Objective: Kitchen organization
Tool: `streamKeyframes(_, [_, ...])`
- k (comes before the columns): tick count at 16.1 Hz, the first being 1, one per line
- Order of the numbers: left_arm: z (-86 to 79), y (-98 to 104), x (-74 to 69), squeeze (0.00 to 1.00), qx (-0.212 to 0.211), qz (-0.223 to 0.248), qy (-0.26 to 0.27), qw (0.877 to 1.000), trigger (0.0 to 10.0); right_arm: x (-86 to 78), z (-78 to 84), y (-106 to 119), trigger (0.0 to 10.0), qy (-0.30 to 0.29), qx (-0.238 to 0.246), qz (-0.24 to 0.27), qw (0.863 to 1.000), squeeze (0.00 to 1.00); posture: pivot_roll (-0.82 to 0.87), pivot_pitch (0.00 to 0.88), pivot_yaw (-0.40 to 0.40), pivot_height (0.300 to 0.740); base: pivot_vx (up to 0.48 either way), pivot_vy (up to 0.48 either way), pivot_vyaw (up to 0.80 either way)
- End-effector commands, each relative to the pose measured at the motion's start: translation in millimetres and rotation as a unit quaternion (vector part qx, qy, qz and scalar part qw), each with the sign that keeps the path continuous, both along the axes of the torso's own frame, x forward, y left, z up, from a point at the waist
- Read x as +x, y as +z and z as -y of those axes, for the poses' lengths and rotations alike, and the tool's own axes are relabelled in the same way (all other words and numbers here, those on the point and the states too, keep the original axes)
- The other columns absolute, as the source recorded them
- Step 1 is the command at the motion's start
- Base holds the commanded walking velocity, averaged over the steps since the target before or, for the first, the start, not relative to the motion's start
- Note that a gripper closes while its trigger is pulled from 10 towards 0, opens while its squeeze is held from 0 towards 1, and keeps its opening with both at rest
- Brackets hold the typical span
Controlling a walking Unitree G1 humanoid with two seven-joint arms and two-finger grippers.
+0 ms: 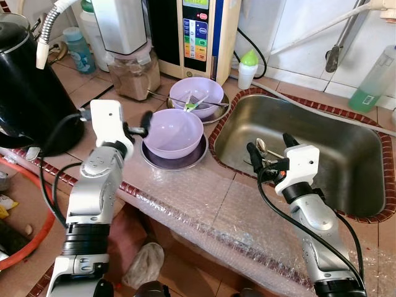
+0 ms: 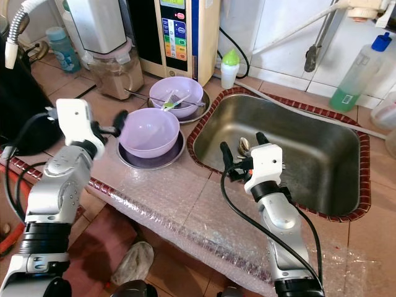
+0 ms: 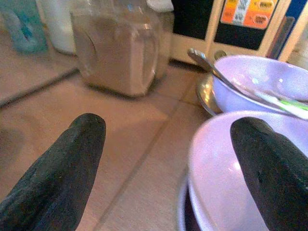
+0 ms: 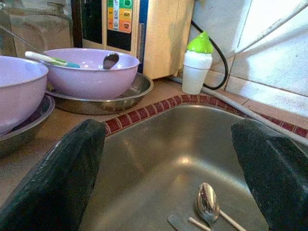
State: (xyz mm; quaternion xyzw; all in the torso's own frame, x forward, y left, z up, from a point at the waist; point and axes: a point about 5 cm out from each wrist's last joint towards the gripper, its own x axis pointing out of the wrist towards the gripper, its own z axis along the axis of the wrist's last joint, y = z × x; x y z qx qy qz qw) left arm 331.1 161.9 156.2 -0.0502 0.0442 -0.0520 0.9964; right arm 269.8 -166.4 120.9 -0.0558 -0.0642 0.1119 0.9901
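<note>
Two lilac bowls stand on the counter left of the steel sink (image 1: 346, 148). The near bowl (image 1: 176, 131) is empty and rests on a metal plate (image 1: 173, 162). The far bowl (image 1: 197, 96) holds a spoon and a green-tipped utensil. My left gripper (image 1: 137, 127) is open at the near bowl's left rim, and one finger (image 3: 269, 178) hangs over that rim. My right gripper (image 1: 270, 147) is open above the sink's front left corner. Below it, a metal spoon (image 4: 208, 202) lies on the sink floor.
A black kettle (image 1: 28, 86) stands at the far left. A jar of brown powder (image 1: 135, 74), a water purifier (image 1: 198, 31) and a green-capped white bottle (image 1: 247, 68) line the back. A green detergent bottle (image 1: 374, 83) stands behind the sink. Bubble wrap (image 1: 204, 210) covers the counter's front edge.
</note>
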Motion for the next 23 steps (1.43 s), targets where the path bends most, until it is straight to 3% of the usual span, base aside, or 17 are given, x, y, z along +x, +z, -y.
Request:
streamKeyframes(1, [2.8, 3.5, 3.6, 0.0, -0.018, -0.009, -0.013, 1.0, 10.0, -1.3, -4.4, 4.3, 10.0, 0.012, -0.004, 0.003, 1.0, 0.0, -0.05, 0.017, 0.034, 0.74, 0.0, 0.0, 0.0])
streamKeyframes(3, [10.4, 3.7, 5.3, 0.0, -0.035, -0.034, -0.041, 0.998, 9.8, -2.1, -8.9, 3.9, 10.0, 0.023, -0.006, -0.001, 1.0, 0.0, -0.05, 0.017, 0.035, 0.74, 0.0, 0.0, 0.0])
streamKeyframes(4, [11.3, 3.3, 6.3, 0.0, -0.042, -0.042, -0.044, 0.997, 4.5, -2.2, -11.0, 4.2, 10.0, 0.031, -0.005, -0.003, 1.0, 0.0, -0.05, 0.017, 0.035, 0.74, 0.0, 0.0, 0.0])
streamKeyframes(5, [11.4, 2.2, 7.3, 0.0, -0.043, -0.055, -0.05, 0.996, 0.0, -2.8, -14.8, 5.9, 10.0, 0.049, -0.002, -0.002, 0.999, 0.0, -0.05, 0.017, 0.035, 0.74, 0.0, 0.0, 0.0])
streamKeyframes(10, [9.1, -4.1, 5.9, 0.0, -0.073, -0.103, -0.057, 0.99, 0.0, -13.0, -30.0, -2.7, 10.0, 0.128, -0.008, -0.035, 0.991, 0.0, -0.05, 0.014, 0.044, 0.74, 0.0, 0.0, 0.0])
streamKeyframes(15, [10.7, -6.1, 2.9, 0.0, -0.079, -0.12, -0.078, 0.986, 0.0, -15.9, -36.8, -6.5, 10.0, 0.17, -0.021, -0.052, 0.984, 0.0, -0.05, 0.016, 0.04, 0.74, 0.0, 0.0, 0.0])
streamKeyframes(23, [4.0, -10.5, 1.3, 0.0, -0.081, -0.118, -0.062, 0.988, 0.0, -12.6, -35.2, -2.0, 10.0, 0.185, -0.022, -0.047, 0.981, 0.0, -0.05, 0.005, 0.036, 0.74, 0.0, 0.0, 0.0])
